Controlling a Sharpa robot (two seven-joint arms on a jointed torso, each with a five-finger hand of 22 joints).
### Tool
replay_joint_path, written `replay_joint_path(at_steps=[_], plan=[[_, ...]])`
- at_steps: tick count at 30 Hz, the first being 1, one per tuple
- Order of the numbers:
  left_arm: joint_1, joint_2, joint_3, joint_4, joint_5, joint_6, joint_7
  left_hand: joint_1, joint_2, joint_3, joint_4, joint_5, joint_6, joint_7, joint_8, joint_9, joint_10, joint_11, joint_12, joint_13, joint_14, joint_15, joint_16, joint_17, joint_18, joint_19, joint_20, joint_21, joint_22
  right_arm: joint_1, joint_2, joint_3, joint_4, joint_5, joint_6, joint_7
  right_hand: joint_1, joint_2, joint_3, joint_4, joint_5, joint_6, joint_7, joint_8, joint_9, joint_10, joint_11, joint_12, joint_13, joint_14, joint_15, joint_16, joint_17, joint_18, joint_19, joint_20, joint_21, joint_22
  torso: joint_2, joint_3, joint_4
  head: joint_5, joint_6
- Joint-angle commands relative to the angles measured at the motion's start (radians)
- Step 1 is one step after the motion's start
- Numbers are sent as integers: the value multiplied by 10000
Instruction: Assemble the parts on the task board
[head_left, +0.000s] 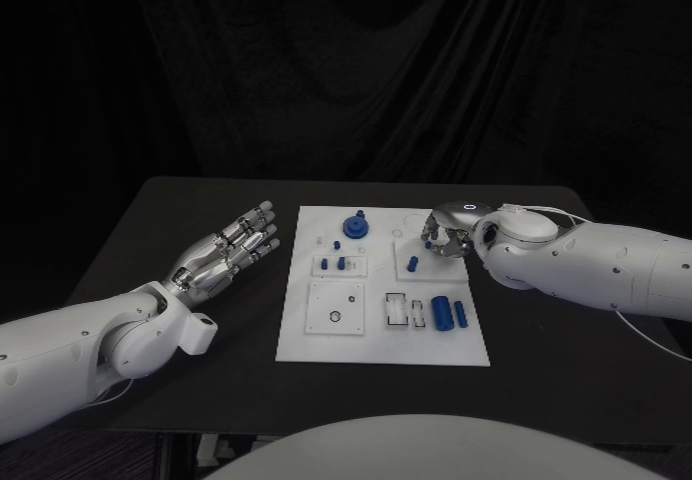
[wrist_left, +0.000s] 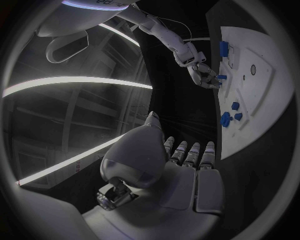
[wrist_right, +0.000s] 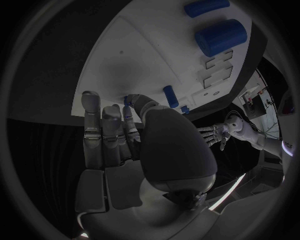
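Task board (head_left: 378, 345), mid-assembly.
My left hand (head_left: 231, 250) lay spread, empty; my right hand (head_left: 447, 235) was closing on a small blue part (head_left: 413, 264).

Two big white arms with smooth, round plastic shells. The left arm (head_left: 87, 345) has a fat round bump near the wrist and small dark screw dots. The right arm (head_left: 606, 262) has a thin pale cable looping beside it. Each ends in a shiny silver metal hand, left hand (head_left: 231, 252) and right hand (head_left: 450, 230), with many ridged fingers (wrist_right: 94, 125).
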Motion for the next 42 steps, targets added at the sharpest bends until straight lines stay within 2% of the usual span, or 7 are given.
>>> replay_joint_path(at_steps=[1, 9, 17, 22, 31, 36, 42], plan=[[-17, 32, 9, -5, 111, 229, 1963, 138, 0, 49, -59, 171, 0, 72, -9, 13, 19, 82, -1, 8, -4, 99, -38, -16, 3, 15, 71, -18, 14, -50, 46, 9, -65, 115, 16, 120, -148, 6, 73, 33, 13, 55, -2, 40, 12, 97, -4, -53, -33, 77, 16, 82, 21, 26, 88, 4, 92, 628, -17, -5, 28, -30, -1], [-29, 59, 9, -30, 111, 297, 1914, 176, 31, 77, -63, 238, 9, 86, -8, 14, 21, 102, 3, 10, -4, 124, -38, -16, 18, 19, 108, -13, 35, -116, 146, 11, -228, 319, -130, 235, -205, 24, 96, 53, -104, 69, -36, 42, 29, 234, -26, -53, -135, 122, 20, 143, 42, 19, 122, 10, 187, 638, -21, -6, 13, 65, -1], [-41, 52, 9, -51, 112, 345, 1834, 184, 52, 89, -39, 262, 15, 108, -7, 16, 29, 152, 17, 14, -4, 180, -38, -16, 25, 24, 165, -9, 56, -223, 197, 12, -349, 392, -268, 327, -230, 77, 124, 53, -335, 176, -42, 94, 75, 429, -57, -18, -252, 152, 18, 189, 46, 14, 148, 19, 270, 644, -19, -3, 6, 68, -1], [-47, 58, 9, -73, 112, 378, 1750, 189, 60, 96, -33, 278, 17, 118, -6, 17, 31, 168, 20, 14, -4, 199, -38, -16, 27, 24, 185, -9, 53, -276, 226, 14, -428, 402, -293, 339, -149, 140, 161, -37, -356, 527, -1, 286, 212, 653, -107, 34, -371, 203, 0, 271, 71, 2, 203, 8, 423, 670, -26, 1, 33, 41, -1], [-71, 97, 9, -125, 112, 444, 1658, 220, 87, 129, -31, 347, 16, 161, -6, 17, 28, 212, 15, 13, -4, 255, -38, -16, 28, 29, 239, -4, 71, -298, 224, 15, -470, 405, -569, 451, 73, 304, 164, -319, -159, 1019, 69, 641, 581, 1359, -277, 282, -457, 320, -101, 439, 143, -35, 335, -74, 841, 744, -25, 0, 24, 32, -1], [-90, 123, 9, -148, 112, 470, 1622, 229, 89, 138, -32, 358, 23, 174, -5, 19, 28, 224, 15, 13, -4, 273, -38, -16, 28, 30, 256, -4, 73, -301, 220, 15, -469, 405, -905, 582, 190, 452, 105, -478, -288, 1306, 107, 890, 884, 1735, -399, 387, -511, 400, -194, 513, 168, -56, 403, -153, 1072, 775, -23, 3, 24, 31, -1], [-112, 153, 9, -171, 112, 502, 1581, 262, 93, 167, -51, 385, 13, 195, -6, 18, 27, 244, 15, 13, -4, 305, -38, -16, 28, 34, 289, 0, 86, -302, 236, 16, -499, 406, -1221, 703, 229, 511, 27, -560, -464, 1373, 115, 998, 1100, 1996, -465, 391, -596, 488, -247, 619, 226, -93, 477, -208, 1335, 815, -27, 7, 25, 19, -1]])
